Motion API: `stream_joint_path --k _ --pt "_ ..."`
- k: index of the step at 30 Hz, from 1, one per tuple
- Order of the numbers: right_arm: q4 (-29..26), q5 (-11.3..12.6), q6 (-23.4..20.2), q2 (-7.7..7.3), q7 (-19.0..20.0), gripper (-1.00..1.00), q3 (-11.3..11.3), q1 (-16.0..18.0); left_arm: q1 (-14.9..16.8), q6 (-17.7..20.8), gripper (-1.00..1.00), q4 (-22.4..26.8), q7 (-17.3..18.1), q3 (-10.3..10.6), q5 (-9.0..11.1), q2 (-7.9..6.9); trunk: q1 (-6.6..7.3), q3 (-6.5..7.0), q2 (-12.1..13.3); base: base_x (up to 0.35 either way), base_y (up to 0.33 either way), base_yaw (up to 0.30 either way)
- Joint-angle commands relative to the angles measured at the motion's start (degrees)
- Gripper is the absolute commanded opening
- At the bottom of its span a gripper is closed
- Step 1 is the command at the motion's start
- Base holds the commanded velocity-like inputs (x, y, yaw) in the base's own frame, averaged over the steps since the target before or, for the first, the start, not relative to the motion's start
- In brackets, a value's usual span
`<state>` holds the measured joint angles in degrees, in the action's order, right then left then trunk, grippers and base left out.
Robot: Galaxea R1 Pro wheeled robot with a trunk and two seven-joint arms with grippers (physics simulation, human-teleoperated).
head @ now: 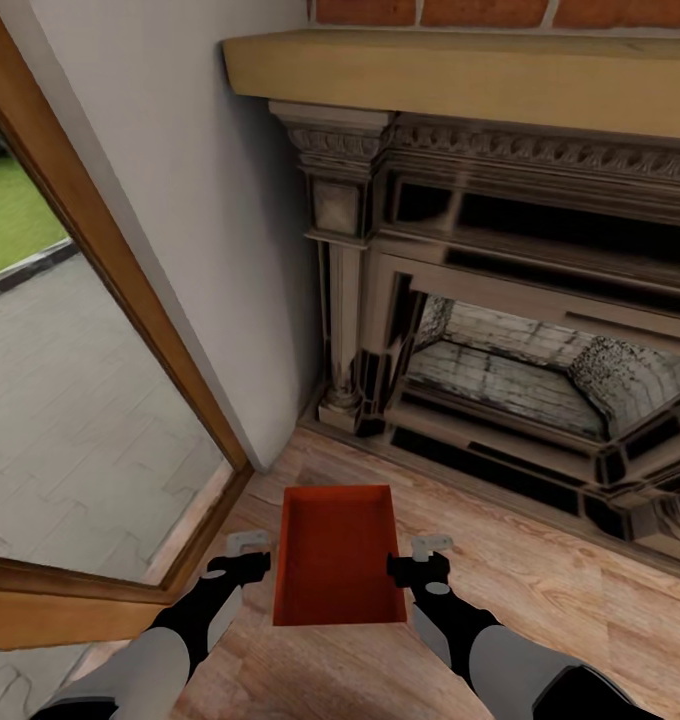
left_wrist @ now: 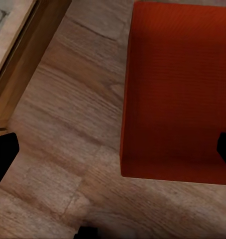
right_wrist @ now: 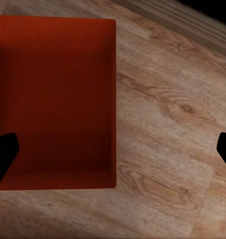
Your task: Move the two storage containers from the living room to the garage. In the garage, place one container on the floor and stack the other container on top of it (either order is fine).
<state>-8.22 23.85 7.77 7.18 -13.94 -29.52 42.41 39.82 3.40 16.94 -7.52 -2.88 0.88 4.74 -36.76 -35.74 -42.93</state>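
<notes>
Both grippers hang with jaws spread wide, gripping nothing: the left gripper (head: pixel 248 553) sits just beside the bin's 9 o'clock wall and the right gripper (head: pixel 427 556) just beside its 3 o'clock wall; whether either touches the wall cannot be told. Behind, at 1 o'clock in the head view, stands the ornate dark carved fireplace (head: pixel 500 330) under a pale wooden mantel (head: pixel 460 75). A wood-framed glass door (head: pixel 70 380) fills 9 o'clock. On the light wood plank floor (head: pixel 540 590), at 6 o'clock, lies one orange-red rectangular thin-walled storage container (head: pixel 337 570), lidless and empty.
</notes>
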Motion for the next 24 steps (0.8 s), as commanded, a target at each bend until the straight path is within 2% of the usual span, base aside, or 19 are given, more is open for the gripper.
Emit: stream_joint_path --k 1,8,16,24 --pt "0.0 0.6 0.2 -0.02 -0.2 1.0 -0.5 0.0 0.0 0.3 1.0 0.2 -0.1 -0.3 0.2 0.09 -0.01 -0.05 0.0 0.006 0.0 0.0" --pt "0.0 0.6 0.3 -0.04 -0.2 1.0 -0.5 0.0 0.0 0.4 1.0 0.3 -0.3 -0.4 0.5 0.83 -0.01 -0.05 0.0 0.001 0.0 0.0" --pt "0.0 0.6 0.4 0.08 -0.2 1.0 -0.4 0.0 0.0 0.4 1.0 0.0 -0.2 -0.5 0.5 0.73 -1.77 -1.48 -3.3 0.0 0.0 0.0" --pt "0.0 0.8 3.0 0.01 -0.2 1.0 -0.4 0.0 0.0 0.4 1.0 -0.1 -0.3 -0.5 0.5 0.66 -3.52 -2.92 -6.5 0.0 0.0 0.0"
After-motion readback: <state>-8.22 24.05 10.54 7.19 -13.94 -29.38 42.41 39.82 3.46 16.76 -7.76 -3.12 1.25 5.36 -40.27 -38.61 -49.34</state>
